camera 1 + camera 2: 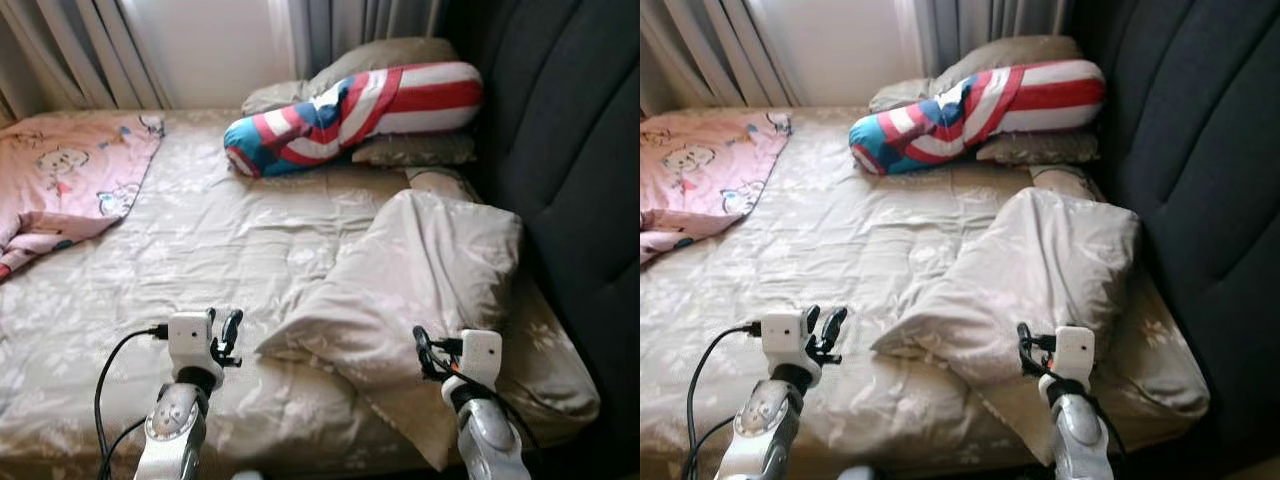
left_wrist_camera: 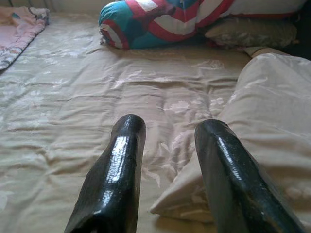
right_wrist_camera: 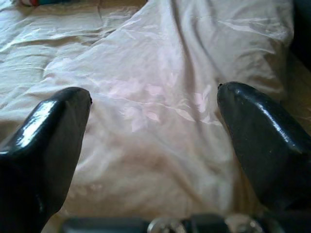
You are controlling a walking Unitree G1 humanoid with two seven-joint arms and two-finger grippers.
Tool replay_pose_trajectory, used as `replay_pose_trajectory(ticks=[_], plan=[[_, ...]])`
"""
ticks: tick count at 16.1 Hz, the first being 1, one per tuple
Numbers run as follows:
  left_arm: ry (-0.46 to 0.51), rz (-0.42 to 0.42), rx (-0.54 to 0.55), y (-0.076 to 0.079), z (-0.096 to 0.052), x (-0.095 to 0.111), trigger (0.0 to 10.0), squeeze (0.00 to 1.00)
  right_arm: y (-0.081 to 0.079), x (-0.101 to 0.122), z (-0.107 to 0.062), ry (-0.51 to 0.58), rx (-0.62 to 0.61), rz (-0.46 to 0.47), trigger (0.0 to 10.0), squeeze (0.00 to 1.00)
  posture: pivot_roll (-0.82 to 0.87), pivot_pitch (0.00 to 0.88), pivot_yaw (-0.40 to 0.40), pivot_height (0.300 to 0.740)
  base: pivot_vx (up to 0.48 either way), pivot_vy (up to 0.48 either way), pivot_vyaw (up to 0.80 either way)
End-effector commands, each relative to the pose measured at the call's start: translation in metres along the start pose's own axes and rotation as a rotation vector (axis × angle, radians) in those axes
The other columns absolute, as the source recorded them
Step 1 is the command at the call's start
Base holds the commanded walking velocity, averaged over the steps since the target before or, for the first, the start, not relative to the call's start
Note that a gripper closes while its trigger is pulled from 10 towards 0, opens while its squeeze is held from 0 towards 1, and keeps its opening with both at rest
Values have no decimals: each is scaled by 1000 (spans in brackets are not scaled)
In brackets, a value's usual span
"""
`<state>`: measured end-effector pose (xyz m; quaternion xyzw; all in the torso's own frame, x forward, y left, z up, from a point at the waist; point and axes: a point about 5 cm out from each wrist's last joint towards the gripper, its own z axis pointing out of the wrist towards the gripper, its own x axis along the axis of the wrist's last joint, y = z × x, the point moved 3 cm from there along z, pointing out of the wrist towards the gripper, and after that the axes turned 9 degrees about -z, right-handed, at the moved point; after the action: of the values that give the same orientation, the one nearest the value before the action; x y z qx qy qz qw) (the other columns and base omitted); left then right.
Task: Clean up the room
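Beige floral sheet (image 1: 200, 250) and duvet (image 1: 420, 270). Upper centre, a red, white and blue striped bolster (image 1: 350, 112). Upper left, a pink cartoon-print blanket (image 1: 70, 170).

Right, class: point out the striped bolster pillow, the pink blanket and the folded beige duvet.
striped bolster pillow (image 1: 350, 112), left eye view, middle of its red and white stripes.
pink blanket (image 1: 62, 170), left eye view, its printed middle.
folded beige duvet (image 1: 1040, 275), right eye view, centre of its top fold.

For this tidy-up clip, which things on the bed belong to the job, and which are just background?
Belongs to the job:
- folded-back beige duvet, under the right end effector
- left end effector, open near the duvet's corner
- pink blanket, crumpled at the bed's far left

Just lying about:
- striped bolster
- beige pillows
- curtains
- dark headboard
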<state>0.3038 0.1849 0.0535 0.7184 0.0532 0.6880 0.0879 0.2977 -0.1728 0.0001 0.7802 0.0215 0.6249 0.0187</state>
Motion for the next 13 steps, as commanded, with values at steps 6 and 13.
replay_pose_trajectory(ticks=[6, 13], plan=[[-6, -5, -8, 3, 1, 0, 10000, 0, 5, 2, 4, -12, -19, 3, 10000, 0, -76, 0, 5, 655, 269, 0, 0], [-2, -6, -19, 7, 2, 0, 10000, 0, 10, 0, 9, -62, -66, 56, 10000, 0, -76, 0, 8, 655, 188, 0, 0]])
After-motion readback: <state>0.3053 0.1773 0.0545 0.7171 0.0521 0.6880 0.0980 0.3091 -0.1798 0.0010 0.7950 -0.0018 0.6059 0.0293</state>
